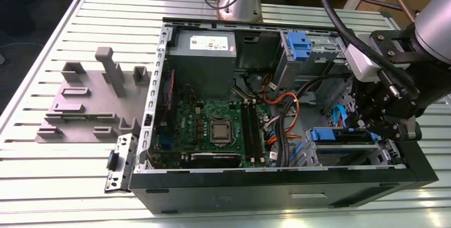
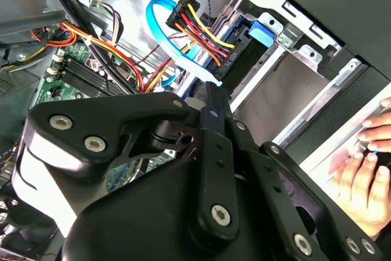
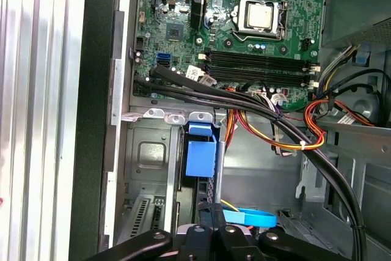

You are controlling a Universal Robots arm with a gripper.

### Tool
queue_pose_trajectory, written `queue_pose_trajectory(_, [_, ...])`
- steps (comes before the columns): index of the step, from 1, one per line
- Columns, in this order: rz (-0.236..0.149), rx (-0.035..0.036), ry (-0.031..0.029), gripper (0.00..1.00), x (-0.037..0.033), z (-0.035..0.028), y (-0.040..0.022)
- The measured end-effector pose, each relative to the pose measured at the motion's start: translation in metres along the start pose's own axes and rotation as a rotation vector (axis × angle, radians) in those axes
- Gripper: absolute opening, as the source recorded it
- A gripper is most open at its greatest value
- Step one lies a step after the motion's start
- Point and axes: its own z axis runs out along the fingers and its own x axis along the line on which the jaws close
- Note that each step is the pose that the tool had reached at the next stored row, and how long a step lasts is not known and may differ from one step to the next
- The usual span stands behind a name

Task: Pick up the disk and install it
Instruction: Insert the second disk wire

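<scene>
An open computer case (image 1: pixel 282 188) lies on its side on a slatted metal table (image 1: pixel 42 180). The robot's gripper (image 1: pixel 378 132) hangs inside the case at the corner on the exterior view's right, just over the drive bay. It is closed and holds nothing.

The disk (image 1: pixel 345 146) appears to stand on edge in that bay, in a black caddy with a blue rail (image 1: pixel 329 134) along its edge, right beside the gripper. Whether they touch is unclear. The install step looks to be in hand, with the pick-up apparently done. Finishing it likely calls for the disk to sit square in the bay with its rails engaged.

The way is crowded. In the second wrist view the gripper (image 2: pixel 211 96) points toward a plug of red, yellow and black wires (image 2: pixel 201 25) and a looped blue cable (image 2: pixel 160 16). Thick black cables (image 3: pixel 263 111) cross the bay in the first wrist view, above the gripper (image 3: pixel 226 236).

A person's hand (image 2: pixel 361 163) rests just outside the case wall, near the bay.

Elsewhere sit the green motherboard (image 1: pixel 215 127), a grey power supply (image 1: pixel 204 54) and, well apart on the table, a grey fixture (image 1: pixel 88 104).
</scene>
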Motion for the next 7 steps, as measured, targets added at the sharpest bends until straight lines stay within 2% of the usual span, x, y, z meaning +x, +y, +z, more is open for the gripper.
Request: queue_pose_trajectory(7, [0.0, 0.0, 0.0, 0.11, 0.0, -0.0004, 0.0])
